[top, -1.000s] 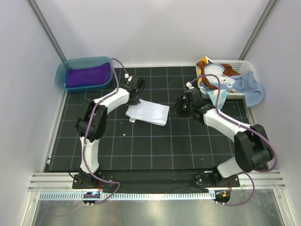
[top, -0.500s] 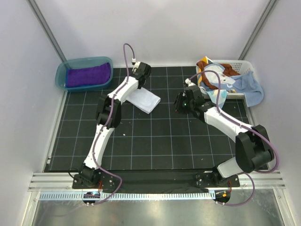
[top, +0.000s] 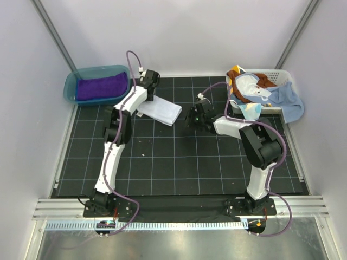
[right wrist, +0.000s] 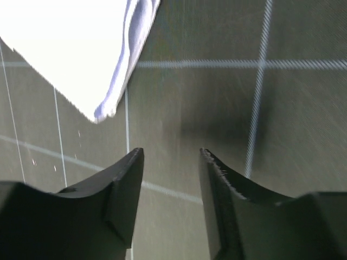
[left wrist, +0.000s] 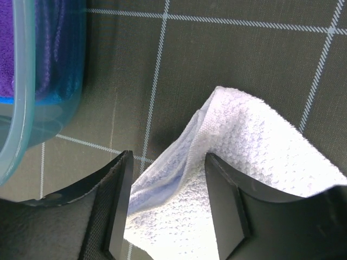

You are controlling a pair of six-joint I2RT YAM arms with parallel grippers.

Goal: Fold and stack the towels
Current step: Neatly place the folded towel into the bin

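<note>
Folded white towel (top: 162,110), mat (top: 179,162) ctr; purple towel (top: 100,86) in tub (top: 67,89)

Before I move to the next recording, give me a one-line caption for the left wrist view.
Left hand open over a folded white towel beside the teal tub holding a purple towel.

light: bright, even | shadows: soft | right wrist: motion-blurred, white towel (right wrist: 59,49) overexposed | left wrist: sharp
</note>
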